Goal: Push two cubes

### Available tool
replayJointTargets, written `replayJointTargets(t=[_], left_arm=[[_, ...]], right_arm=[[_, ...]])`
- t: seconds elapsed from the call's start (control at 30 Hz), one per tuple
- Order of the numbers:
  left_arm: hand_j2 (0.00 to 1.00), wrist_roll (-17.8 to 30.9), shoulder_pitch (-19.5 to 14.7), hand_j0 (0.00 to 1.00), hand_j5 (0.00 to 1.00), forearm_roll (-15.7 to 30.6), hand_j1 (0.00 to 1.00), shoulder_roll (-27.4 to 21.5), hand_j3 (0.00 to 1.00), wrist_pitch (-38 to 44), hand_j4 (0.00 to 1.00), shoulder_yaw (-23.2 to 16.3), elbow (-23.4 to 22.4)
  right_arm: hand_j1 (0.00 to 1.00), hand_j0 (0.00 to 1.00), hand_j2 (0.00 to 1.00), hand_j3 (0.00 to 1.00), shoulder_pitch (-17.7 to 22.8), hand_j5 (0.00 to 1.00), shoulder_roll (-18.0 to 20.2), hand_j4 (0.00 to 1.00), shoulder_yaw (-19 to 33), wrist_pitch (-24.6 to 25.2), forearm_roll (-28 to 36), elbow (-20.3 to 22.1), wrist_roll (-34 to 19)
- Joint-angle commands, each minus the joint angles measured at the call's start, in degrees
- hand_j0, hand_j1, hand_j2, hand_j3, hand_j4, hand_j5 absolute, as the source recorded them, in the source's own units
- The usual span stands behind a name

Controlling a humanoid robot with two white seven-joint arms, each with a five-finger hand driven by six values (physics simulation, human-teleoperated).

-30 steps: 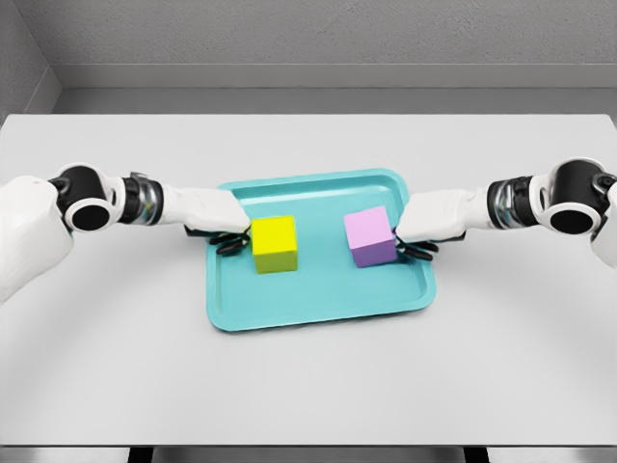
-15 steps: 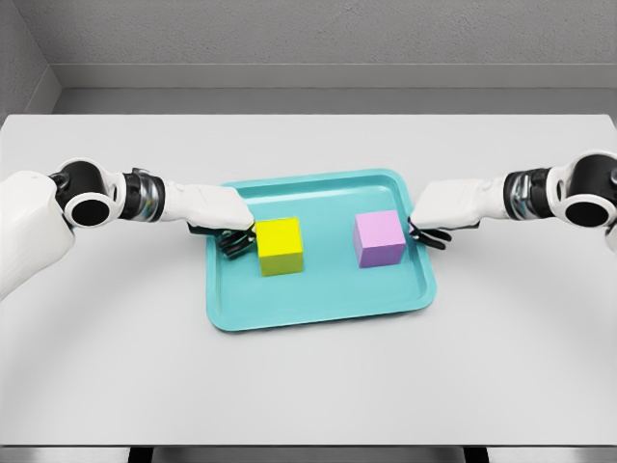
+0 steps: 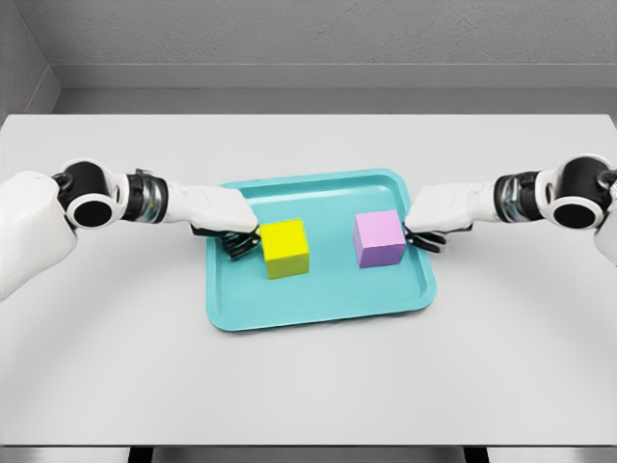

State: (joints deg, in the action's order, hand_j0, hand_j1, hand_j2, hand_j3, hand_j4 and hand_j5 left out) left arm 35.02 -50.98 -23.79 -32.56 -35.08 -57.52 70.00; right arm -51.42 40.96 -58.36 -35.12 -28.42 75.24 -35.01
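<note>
On the teal tray on the table, my left hand, fingers curled, presses the yellow cube while my right hand, fingers curled, nears the purple cube — both probably light, rigid, best pushed low on flat outer faces.

A wide, pale grey surface fills most of the view under even, soft light. Behind its far edge runs a darker grey floor strip, then a rough grey wall; another wall meets it at the left corner.
</note>
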Motion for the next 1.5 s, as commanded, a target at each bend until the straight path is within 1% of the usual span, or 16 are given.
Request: replayJointTargets(t=[0.0,0.07,0.23,0.37,0.4,0.63,0.7,0.8,0.9,0.93,0.97,1.07,1.13,1.3,1.4,1.47], left_arm=[[0.1,-0.02,0.0,0.1,0.1,0.23,0.1,0.12,0.1,0.08,0.1,-0.13,0.32],[0.1,-0.02,0.0,0.1,0.1,0.32,0.1,0.13,0.1,0.08,0.1,-0.13,0.32],[0.11,-0.02,-0.26,0.11,0.11,0.5,0.11,0.39,0.11,0.08,0.11,-0.13,0.23],[0.11,-0.02,-0.62,0.11,0.11,0.5,0.11,0.74,0.11,0.08,0.11,-0.13,0.05],[0.11,-0.02,-0.62,0.11,0.11,0.5,0.11,1.09,0.11,0.08,0.11,-0.13,0.05],[0.11,-0.02,-0.62,0.11,0.11,0.5,0.11,1.18,0.11,0.08,0.11,-0.13,0.05],[0.11,-0.02,-0.62,0.11,0.11,0.5,0.11,1.18,0.11,0.08,0.11,-0.13,0.23],[0.11,-0.02,-0.97,0.11,0.11,1.29,0.11,2.06,0.11,0.08,0.11,-0.13,0.4],[0.11,-0.02,-0.97,0.11,0.11,1.29,0.11,2.06,0.11,0.08,0.11,-0.13,0.4],[0.11,-0.02,-1.05,0.11,0.11,1.29,0.11,2.15,0.11,0.08,0.11,-0.13,0.4],[0.11,-0.02,-1.05,0.11,0.11,1.29,0.11,2.06,0.11,0.08,0.11,-0.13,0.4],[0.11,-0.02,-1.05,0.11,0.11,1.29,0.11,2.06,0.11,0.08,0.11,-0.13,0.32],[0.11,-0.02,-1.32,0.11,0.11,1.38,0.11,2.06,0.11,0.08,0.11,-0.13,0.32],[0.11,-0.02,-1.32,0.11,0.11,1.38,0.11,2.06,0.11,0.08,0.11,-0.13,0.32],[0.11,-0.02,-1.32,0.11,0.11,1.38,0.11,2.06,0.11,0.08,0.11,-0.13,0.4],[0.11,-0.02,-1.32,0.11,0.11,1.38,0.11,1.97,0.11,0.08,0.11,-0.13,0.4]], right_arm=[[0.0,0.0,0.0,0.0,0.0,0.0,-0.97,0.0,-0.35,0.12,0.21,0.0,0.01],[0.0,0.0,0.0,0.0,0.0,0.0,-2.28,0.0,-0.79,0.12,-0.05,0.09,0.01],[0.0,0.0,0.0,0.0,0.09,0.0,-3.87,0.0,-0.96,0.12,-0.32,0.44,0.01],[0.0,0.0,0.0,0.0,0.44,0.0,-3.78,0.0,-1.76,0.12,-0.32,1.49,0.01],[0.0,0.0,0.0,0.0,0.44,0.0,-3.69,0.0,-1.67,0.12,-0.4,2.46,0.01],[0.0,0.0,0.0,0.0,0.53,0.0,-3.87,0.0,-1.84,0.12,-0.32,5.18,0.01],[0.0,0.0,0.0,0.0,0.53,0.0,-3.52,0.0,-1.84,0.12,-0.32,6.59,0.01],[0.0,0.0,0.0,0.0,0.79,0.0,-2.64,0.0,-1.14,0.12,-0.23,6.33,0.01],[0.0,0.0,0.0,0.0,0.97,0.0,0.0,0.0,0.7,0.12,-0.23,5.89,0.01],[0.0,0.0,0.0,0.0,1.23,0.0,0.18,0.0,1.4,0.12,-0.23,5.8,0.01],[0.0,0.0,0.0,0.0,1.93,0.0,1.49,0.0,2.2,0.12,-0.23,5.71,0.01],[0.0,0.0,0.0,0.0,2.02,0.0,3.69,0.0,7.38,0.12,-0.14,5.27,0.01],[0.0,0.0,0.0,0.0,2.02,0.0,4.22,0.0,10.37,0.12,-0.14,4.57,0.01],[0.02,0.02,0.02,0.02,2.02,0.02,4.22,0.02,9.76,0.12,-0.32,4.04,0.01],[0.06,0.06,0.06,0.06,2.99,0.06,4.22,0.06,9.58,0.12,-0.4,2.99,0.01],[0.07,0.07,0.07,0.07,4.04,0.07,4.83,0.07,9.67,0.12,-0.32,2.72,0.01]])
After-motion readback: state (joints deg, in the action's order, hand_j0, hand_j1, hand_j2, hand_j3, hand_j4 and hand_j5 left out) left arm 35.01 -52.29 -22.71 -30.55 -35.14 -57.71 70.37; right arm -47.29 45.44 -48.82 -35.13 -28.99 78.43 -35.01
